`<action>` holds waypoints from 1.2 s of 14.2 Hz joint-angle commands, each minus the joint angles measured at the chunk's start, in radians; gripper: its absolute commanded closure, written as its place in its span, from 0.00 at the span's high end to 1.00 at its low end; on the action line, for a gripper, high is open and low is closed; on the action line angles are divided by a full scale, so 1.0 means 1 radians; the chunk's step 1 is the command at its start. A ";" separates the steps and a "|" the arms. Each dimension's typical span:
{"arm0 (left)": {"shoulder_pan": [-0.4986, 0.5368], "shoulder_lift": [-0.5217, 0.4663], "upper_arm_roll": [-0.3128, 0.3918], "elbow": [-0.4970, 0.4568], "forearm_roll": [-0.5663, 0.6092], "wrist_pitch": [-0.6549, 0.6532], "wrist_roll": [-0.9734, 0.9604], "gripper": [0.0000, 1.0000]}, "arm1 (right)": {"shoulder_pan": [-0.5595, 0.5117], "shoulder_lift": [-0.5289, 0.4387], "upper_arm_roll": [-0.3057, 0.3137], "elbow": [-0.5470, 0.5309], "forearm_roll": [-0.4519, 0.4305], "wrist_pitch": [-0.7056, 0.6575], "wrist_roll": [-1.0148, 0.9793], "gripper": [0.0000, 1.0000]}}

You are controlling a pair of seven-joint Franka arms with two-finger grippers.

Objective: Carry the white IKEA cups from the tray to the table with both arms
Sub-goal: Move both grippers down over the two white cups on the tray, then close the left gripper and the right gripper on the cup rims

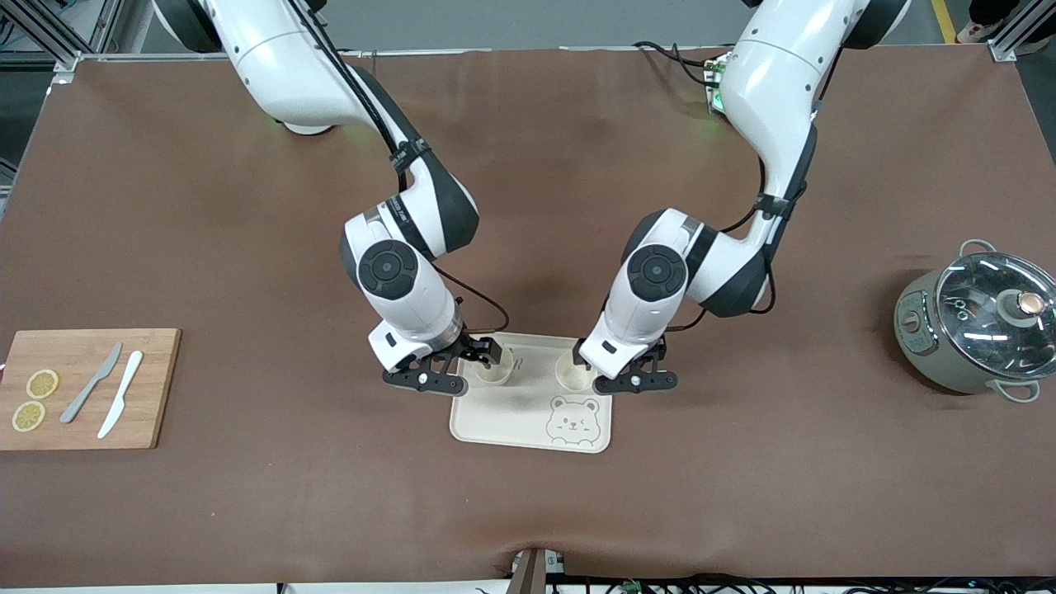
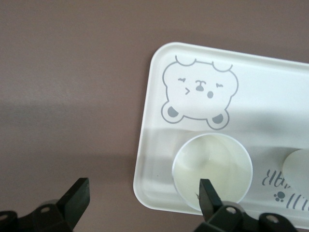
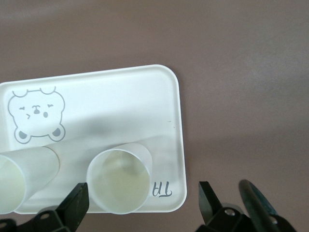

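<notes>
Two white IKEA cups stand upright on the cream bear-printed tray (image 1: 528, 417), in the half of it farther from the front camera. One cup (image 1: 493, 369) is toward the right arm's end, the other cup (image 1: 572, 373) toward the left arm's end. My right gripper (image 1: 481, 357) is open just above its cup (image 3: 118, 186), which lies partly between the fingers; the other cup (image 3: 19, 179) shows beside it. My left gripper (image 1: 619, 370) is open over the tray's edge, with one finger (image 2: 208, 193) over the rim of its cup (image 2: 212, 169). Neither gripper holds anything.
A wooden cutting board (image 1: 153, 388) with two lemon slices (image 1: 41, 384) and two knives (image 1: 92, 382) lies at the right arm's end. A grey pot with a glass lid (image 1: 982, 322) stands at the left arm's end. Brown mat covers the table.
</notes>
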 commanded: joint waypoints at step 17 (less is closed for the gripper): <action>-0.025 0.084 0.007 0.019 0.011 0.049 -0.032 0.47 | 0.036 0.101 -0.012 0.026 -0.015 0.029 0.000 1.00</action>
